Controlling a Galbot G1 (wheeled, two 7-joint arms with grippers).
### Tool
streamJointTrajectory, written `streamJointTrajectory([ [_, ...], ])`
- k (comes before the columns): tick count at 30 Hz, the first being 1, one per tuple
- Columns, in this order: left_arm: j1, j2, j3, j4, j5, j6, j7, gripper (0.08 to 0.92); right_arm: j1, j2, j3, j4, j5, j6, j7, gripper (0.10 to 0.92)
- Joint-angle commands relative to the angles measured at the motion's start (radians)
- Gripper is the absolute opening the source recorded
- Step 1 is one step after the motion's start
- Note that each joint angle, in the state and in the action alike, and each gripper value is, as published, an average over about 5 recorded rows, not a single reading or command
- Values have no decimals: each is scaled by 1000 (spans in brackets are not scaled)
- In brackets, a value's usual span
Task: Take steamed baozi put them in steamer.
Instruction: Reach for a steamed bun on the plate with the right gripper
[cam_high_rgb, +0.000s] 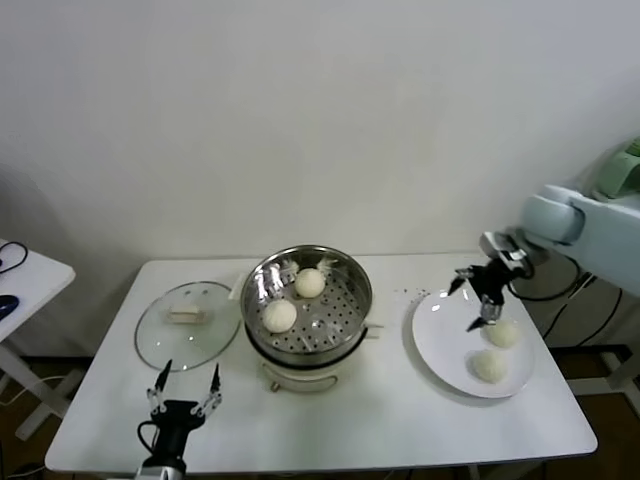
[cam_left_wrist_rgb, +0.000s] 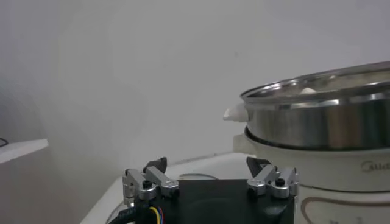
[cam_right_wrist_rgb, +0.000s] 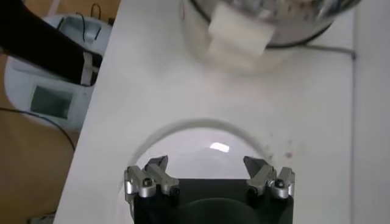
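Note:
The shiny steel steamer (cam_high_rgb: 345, 268) sits on a white cooker base at the table's middle; two cream-white baozi lie in it, one at the back (cam_high_rgb: 310, 283) and one at the front left (cam_high_rgb: 280, 316). Two more baozi (cam_high_rgb: 503, 334) (cam_high_rgb: 489, 366) lie on the white plate (cam_high_rgb: 440, 335) at the right. My right gripper (cam_high_rgb: 468, 302) hangs open and empty above the plate's far left part, just left of the nearer-back bun; the plate's rim (cam_right_wrist_rgb: 183, 131) shows under it. My left gripper (cam_high_rgb: 184, 385) is open and empty, low at the front left; the steamer (cam_left_wrist_rgb: 323, 115) is beside it.
A flat glass lid (cam_high_rgb: 188, 325) lies on the table left of the steamer. A small white side table (cam_high_rgb: 25, 275) stands at the far left. Cables and a white device (cam_right_wrist_rgb: 52, 97) lie on the floor beyond the front table edge.

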Motion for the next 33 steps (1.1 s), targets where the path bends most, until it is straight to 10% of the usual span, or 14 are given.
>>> streamJointTrajectory([
  [1, 5, -10, -2, 6, 8, -2, -1, 823, -321, -123, 228, -35, -187, 26, -7, 823],
  [33, -12, -30, -7, 30, 17, 7, -2, 823, -444, 42, 315, -209, -253, 23, 43, 823],
])
